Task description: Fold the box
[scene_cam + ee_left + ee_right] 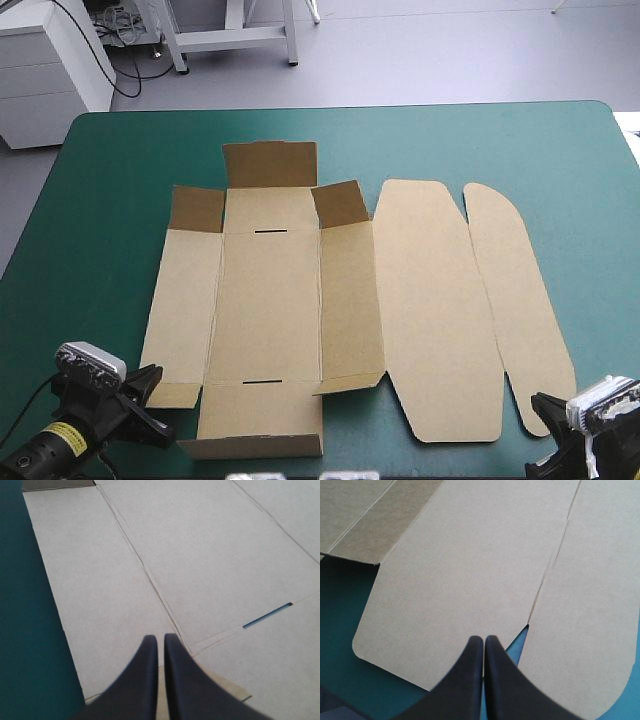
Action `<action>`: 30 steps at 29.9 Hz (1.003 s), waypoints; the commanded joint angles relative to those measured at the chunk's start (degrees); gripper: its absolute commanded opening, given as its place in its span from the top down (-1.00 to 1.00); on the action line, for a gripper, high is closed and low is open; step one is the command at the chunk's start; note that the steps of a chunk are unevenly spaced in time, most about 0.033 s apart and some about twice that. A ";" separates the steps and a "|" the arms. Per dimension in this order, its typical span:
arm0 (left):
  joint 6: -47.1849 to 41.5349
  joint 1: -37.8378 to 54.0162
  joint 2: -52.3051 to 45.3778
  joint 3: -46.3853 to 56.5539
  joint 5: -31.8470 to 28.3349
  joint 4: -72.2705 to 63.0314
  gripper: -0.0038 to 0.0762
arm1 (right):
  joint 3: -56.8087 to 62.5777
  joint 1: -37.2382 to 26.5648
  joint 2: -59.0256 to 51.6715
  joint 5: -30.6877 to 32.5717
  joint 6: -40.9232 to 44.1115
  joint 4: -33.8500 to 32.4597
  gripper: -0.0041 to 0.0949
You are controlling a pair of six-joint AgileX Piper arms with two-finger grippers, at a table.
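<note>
The brown box (300, 300) lies as a cut sheet on the teal-green cover, mostly flat. Its three far flaps (268, 165) stand partly raised, and the lid panel (435, 310) with its rounded outer flap (515, 300) lies flat to the right. My left gripper (148, 400) is shut at the sheet's near left corner. In the left wrist view the left gripper (160, 637) hovers over the side panel by a crease, a slot (267, 616) off to one side. My right gripper (540, 405) is shut at the near right. In the right wrist view the right gripper (484, 638) points at the notch (526, 626) between lid and outer flap.
Teal-green cover (110, 200) shows in wide bands left of, beyond and right of the sheet. The near flap (262, 415) reaches close to the table's near edge between the two arms.
</note>
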 commanded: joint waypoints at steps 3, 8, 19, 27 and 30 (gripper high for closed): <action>-0.04 -0.30 0.56 -1.71 -3.67 -0.38 0.50 | -0.63 -0.06 -1.72 -3.51 0.13 -0.80 0.94; -0.04 -0.30 0.56 -1.71 -3.67 -0.38 -0.08 | -0.74 -0.06 -1.84 -5.48 0.13 -1.09 0.94; -0.68 -0.30 0.56 -1.71 -3.76 -0.99 -0.28 | -0.64 -0.06 -1.74 -14.38 -0.55 -1.37 0.94; -0.68 -0.30 0.56 -1.71 -4.49 -0.74 -0.28 | 2.03 -0.06 -1.74 -16.70 -0.55 -0.88 0.94; -0.68 -0.30 0.56 -1.71 -4.61 -0.39 -0.28 | 2.70 -0.06 -1.74 -18.43 -0.55 -0.57 0.94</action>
